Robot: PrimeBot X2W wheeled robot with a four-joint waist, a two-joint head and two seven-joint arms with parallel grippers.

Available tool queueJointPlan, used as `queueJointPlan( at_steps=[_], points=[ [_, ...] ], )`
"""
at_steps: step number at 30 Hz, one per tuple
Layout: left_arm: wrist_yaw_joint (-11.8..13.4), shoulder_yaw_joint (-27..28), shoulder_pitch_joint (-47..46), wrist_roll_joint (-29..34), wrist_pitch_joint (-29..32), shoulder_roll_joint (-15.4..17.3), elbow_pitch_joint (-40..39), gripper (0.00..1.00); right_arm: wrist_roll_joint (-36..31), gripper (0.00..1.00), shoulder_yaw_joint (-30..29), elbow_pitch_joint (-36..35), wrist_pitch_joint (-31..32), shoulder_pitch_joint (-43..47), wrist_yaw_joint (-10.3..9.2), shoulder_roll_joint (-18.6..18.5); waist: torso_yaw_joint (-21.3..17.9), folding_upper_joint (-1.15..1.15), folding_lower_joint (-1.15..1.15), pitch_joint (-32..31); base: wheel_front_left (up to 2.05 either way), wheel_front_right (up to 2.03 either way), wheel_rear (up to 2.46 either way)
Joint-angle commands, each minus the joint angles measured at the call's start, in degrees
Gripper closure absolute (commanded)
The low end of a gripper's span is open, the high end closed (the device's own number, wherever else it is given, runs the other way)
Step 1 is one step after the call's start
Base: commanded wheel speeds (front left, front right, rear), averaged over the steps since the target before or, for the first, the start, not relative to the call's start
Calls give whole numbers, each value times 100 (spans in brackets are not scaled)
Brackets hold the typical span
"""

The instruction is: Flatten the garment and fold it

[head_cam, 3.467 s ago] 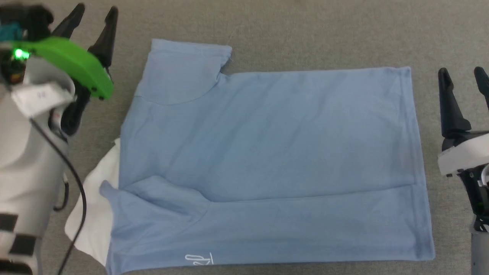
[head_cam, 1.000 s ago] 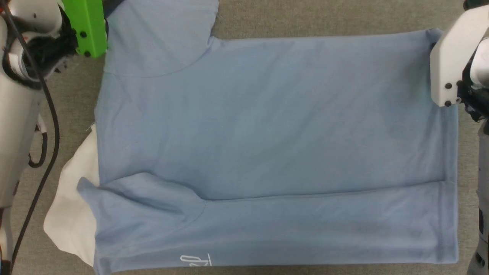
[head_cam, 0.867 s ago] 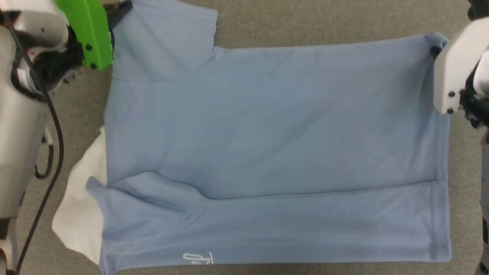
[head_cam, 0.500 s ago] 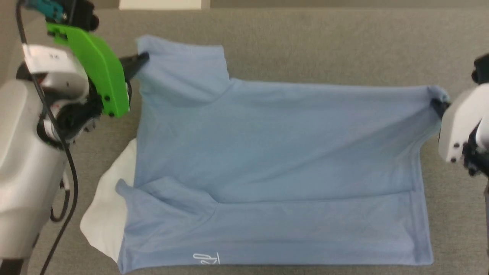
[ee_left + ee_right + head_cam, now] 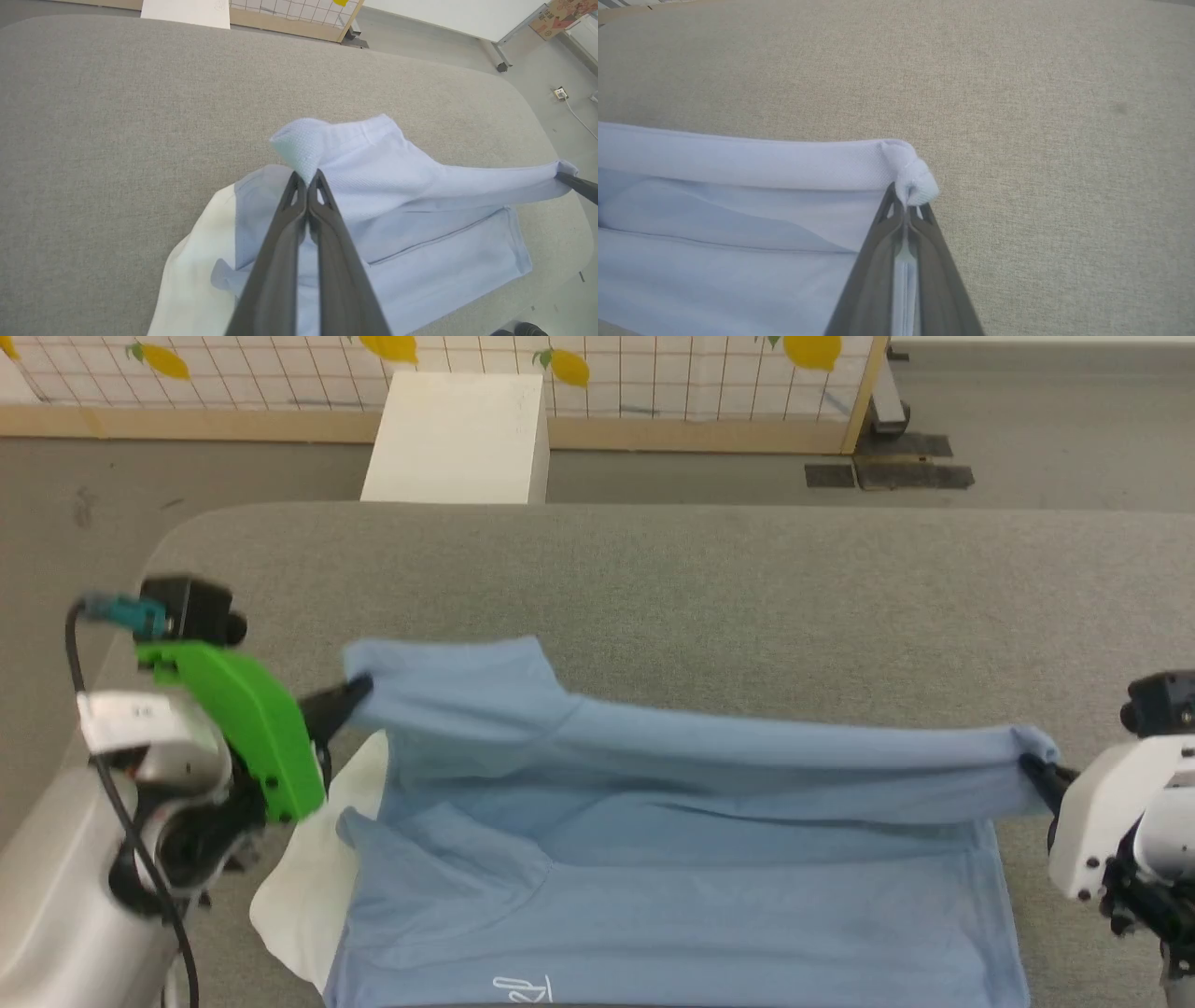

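Left end effector [image 5: 359, 689] is pinched tight on the far sleeve corner of the shirt [image 5: 653, 877], and the right end effector [image 5: 1032, 767] is clamped on the far hem corner. So that far edge hangs stretched between them above the surface [image 5: 747, 579]. A few seconds back both sat spread beside the shirt, which lay flat. The near half is still down, white cloth [image 5: 308, 887] poking out left. Camera's tilted up too, so a white box [image 5: 457, 439] beyond the surface shows.
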Motion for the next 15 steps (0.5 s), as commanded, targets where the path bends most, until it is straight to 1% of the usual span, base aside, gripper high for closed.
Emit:
queueJointPlan(
  at_steps=[1,3,7,11,15],
  points=[
    [93,51,293,-42,-72,73,-65,100,52,100,-24,30,-75,129,-9,30,-5,22,1,-59,0,0,0],
    [188,140,680,-199,-170,43,-166,100,92,100,-17,61,-111,277,-9,64,-24,22,1,-41,0,0,0],
    [323,235,1428,-380,-291,97,-197,100,134,100,1,73,-168,567,-9,109,-35,22,1,71,0,0,0],
    [386,286,1865,-528,-378,61,-59,100,129,100,24,104,-197,811,-9,172,-30,22,1,158,0,0,0],
    [408,253,2067,-621,-398,-38,231,100,90,100,97,182,-197,991,-9,257,-38,22,1,210,0,0,0]
  ],
)
